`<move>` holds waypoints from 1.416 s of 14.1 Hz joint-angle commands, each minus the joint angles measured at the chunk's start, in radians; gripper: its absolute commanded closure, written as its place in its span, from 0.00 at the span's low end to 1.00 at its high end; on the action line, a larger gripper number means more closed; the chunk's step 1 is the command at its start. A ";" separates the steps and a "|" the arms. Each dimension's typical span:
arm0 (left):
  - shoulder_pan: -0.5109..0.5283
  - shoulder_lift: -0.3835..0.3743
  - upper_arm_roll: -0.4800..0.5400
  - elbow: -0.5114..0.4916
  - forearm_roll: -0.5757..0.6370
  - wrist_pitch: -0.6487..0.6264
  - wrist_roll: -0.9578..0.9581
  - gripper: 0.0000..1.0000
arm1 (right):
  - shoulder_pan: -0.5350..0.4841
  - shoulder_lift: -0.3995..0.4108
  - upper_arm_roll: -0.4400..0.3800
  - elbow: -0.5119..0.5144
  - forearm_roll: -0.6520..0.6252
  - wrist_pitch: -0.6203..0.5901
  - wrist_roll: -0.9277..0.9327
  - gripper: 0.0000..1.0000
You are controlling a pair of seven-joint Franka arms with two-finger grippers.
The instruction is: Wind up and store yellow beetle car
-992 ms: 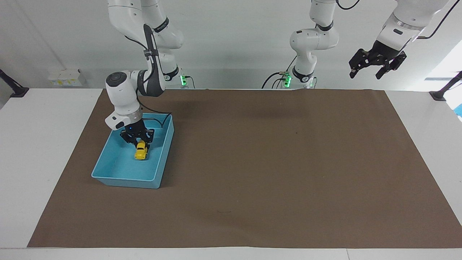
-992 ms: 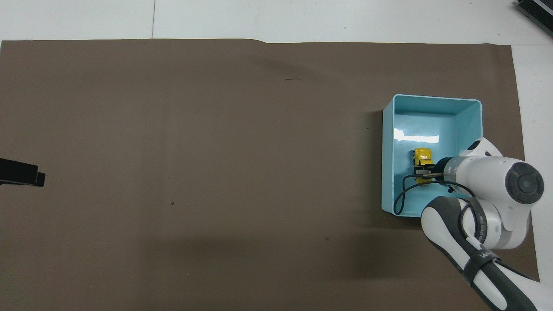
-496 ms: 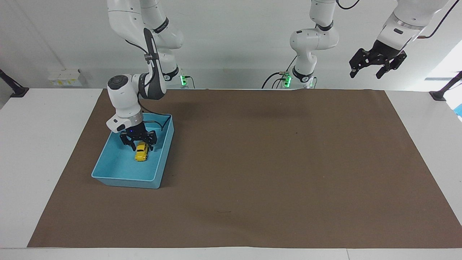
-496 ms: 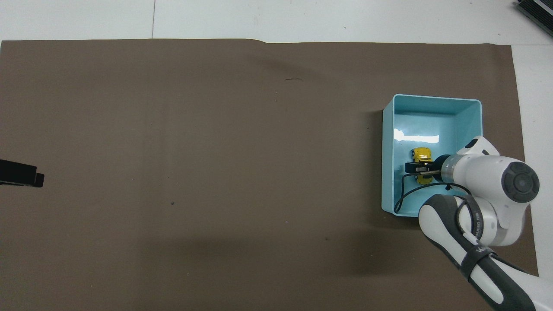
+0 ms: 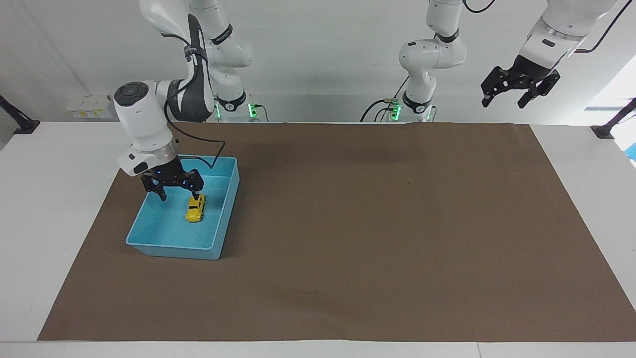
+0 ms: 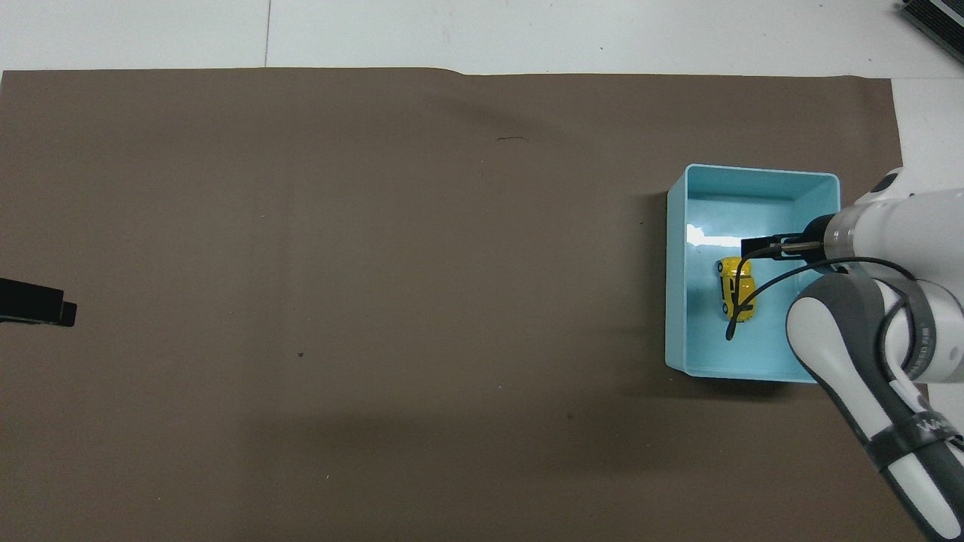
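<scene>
The yellow beetle car (image 5: 196, 209) (image 6: 736, 287) lies free on the floor of the light blue bin (image 5: 171, 246) (image 6: 674, 301), with its length running toward and away from the robots. My right gripper (image 5: 180, 194) (image 6: 753, 247) hangs open just above the bin, beside the car and clear of it, holding nothing. A black cable from that arm loops over the car in the overhead view. My left gripper (image 5: 503, 102) (image 6: 38, 310) waits open and empty, high over the left arm's end of the table.
A brown mat (image 5: 377, 223) covers most of the white table (image 5: 54, 199). The bin stands on it toward the right arm's end. A grey object (image 6: 934, 22) shows at the table's corner.
My right gripper opened and let go of the car, then rose and shifted toward the right arm's end of the table. The car stayed in the bin. The left arm kept still.
</scene>
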 commanded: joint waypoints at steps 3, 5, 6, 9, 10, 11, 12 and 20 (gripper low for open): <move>0.006 -0.017 -0.002 -0.015 0.019 0.009 0.002 0.00 | -0.032 0.011 0.004 0.195 0.011 -0.262 0.007 0.00; 0.006 -0.007 -0.001 0.002 0.022 0.025 0.004 0.00 | -0.023 -0.002 0.002 0.263 -0.014 -0.379 0.065 0.00; 0.004 0.004 -0.002 0.011 0.025 0.031 0.005 0.00 | -0.020 -0.025 0.002 0.283 -0.021 -0.428 0.106 0.00; 0.004 0.012 -0.002 0.020 0.025 0.034 0.007 0.00 | -0.016 -0.097 0.007 0.289 -0.014 -0.516 0.165 0.00; 0.004 0.012 -0.002 0.019 0.024 0.040 0.007 0.00 | -0.018 -0.108 0.004 0.302 0.000 -0.551 0.168 0.00; 0.004 0.012 -0.002 0.019 0.024 0.046 0.007 0.00 | -0.020 -0.102 0.007 0.346 0.002 -0.609 0.168 0.00; 0.004 0.012 -0.002 0.016 0.022 0.048 0.007 0.00 | -0.023 -0.090 0.007 0.395 0.002 -0.660 0.168 0.00; 0.004 0.007 -0.002 0.010 0.019 0.034 -0.002 0.00 | -0.030 -0.045 0.005 0.530 0.009 -0.794 0.168 0.00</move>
